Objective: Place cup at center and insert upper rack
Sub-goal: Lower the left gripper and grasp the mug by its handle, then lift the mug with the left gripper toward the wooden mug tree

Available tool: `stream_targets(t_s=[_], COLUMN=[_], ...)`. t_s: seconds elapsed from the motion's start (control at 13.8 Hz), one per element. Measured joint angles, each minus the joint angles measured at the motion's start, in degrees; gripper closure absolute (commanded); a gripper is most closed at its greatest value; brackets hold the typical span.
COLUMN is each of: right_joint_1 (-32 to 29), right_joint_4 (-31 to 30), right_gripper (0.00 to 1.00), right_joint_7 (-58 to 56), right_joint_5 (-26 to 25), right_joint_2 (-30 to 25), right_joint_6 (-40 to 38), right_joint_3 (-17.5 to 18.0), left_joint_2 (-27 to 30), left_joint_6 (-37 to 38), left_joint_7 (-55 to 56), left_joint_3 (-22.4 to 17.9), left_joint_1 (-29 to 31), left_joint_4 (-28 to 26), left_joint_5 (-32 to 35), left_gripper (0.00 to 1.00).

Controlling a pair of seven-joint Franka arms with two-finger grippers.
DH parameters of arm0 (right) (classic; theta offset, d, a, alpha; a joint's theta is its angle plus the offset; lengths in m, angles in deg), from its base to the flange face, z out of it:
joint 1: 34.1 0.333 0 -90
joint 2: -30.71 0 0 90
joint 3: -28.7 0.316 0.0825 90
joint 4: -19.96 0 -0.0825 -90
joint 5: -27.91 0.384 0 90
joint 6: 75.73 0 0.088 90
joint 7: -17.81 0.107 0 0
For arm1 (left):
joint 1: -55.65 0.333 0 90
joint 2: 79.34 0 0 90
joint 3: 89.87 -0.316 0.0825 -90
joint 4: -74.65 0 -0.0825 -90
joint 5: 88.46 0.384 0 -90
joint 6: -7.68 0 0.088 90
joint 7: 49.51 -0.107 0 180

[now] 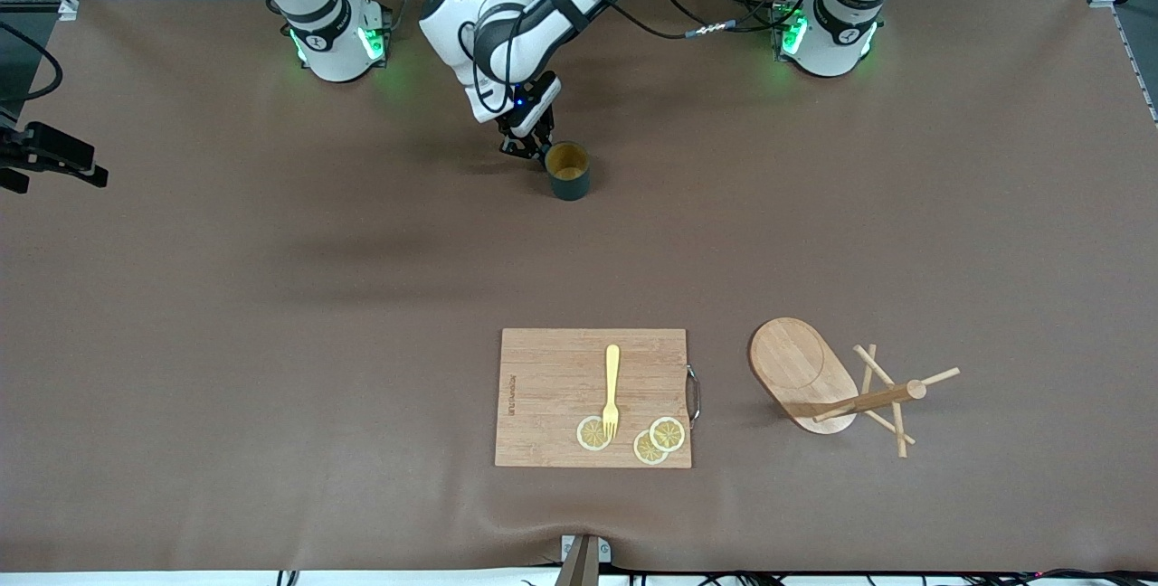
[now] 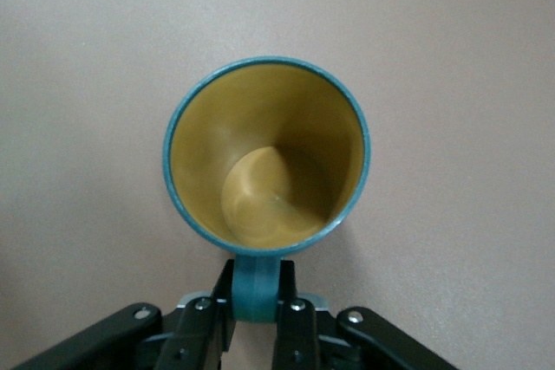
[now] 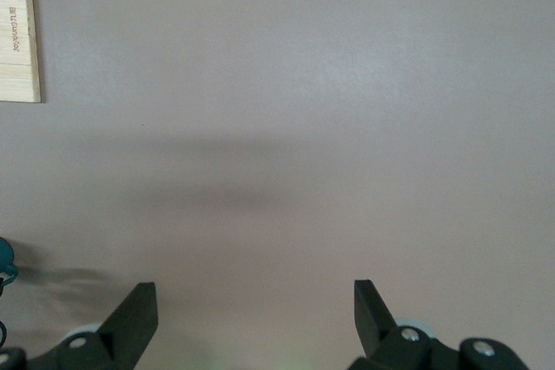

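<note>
The cup (image 1: 569, 181), dark teal with a yellowish inside, stands upright on the table close to the robots' bases. My left gripper (image 1: 534, 148) reaches across to it and is shut on its loop handle. In the left wrist view the cup (image 2: 267, 158) opens toward the camera and my left gripper (image 2: 256, 296) pinches the teal handle between both fingers. The upper rack (image 1: 814, 373), a light wooden mug tree, stands upright on its base near the front camera toward the left arm's end. My right gripper (image 3: 254, 296) hangs open over bare table, holding nothing.
A wooden cutting board (image 1: 552, 387) lies near the front camera beside the rack, carrying a yellow fork (image 1: 612, 387) and three lemon slices (image 1: 667, 433). A corner of that cutting board (image 3: 17, 28) shows in the right wrist view. Brown mat covers the table.
</note>
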Motion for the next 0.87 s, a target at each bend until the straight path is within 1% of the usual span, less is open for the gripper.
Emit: stream_targets(t_s=[0.29, 0.44, 0.65, 0.87], right_joint_1=[0.00, 0.00, 0.00, -0.02], right_joint_4=[0.00, 0.00, 0.00, 0.00], right_gripper=[0.00, 0.00, 0.00, 0.00], right_joint_7=[0.00, 0.00, 0.00, 0.00], right_joint_5=[0.04, 0.05, 0.06, 0.03], right_joint_2=[0.00, 0.00, 0.00, 0.00], right_joint_6=[0.04, 0.04, 0.00, -0.14], right_joint_3=[0.02, 0.04, 0.04, 0.02], left_joint_2=[0.49, 1.89, 5.73, 10.45], left_joint_6=[-0.02, -0.02, -0.05, -0.08], left_joint_7=[0.06, 0.06, -0.06, -2.54], left_joint_3=[-0.05, -0.04, 0.12, 0.18], left_joint_1=[1.34, 2.93, 6.83, 11.19], left_joint_4=[1.42, 2.10, 2.60, 2.78], left_joint_5=[-1.25, -2.24, -4.73, -8.89], left_gripper=[1.00, 1.00, 1.00, 1.00])
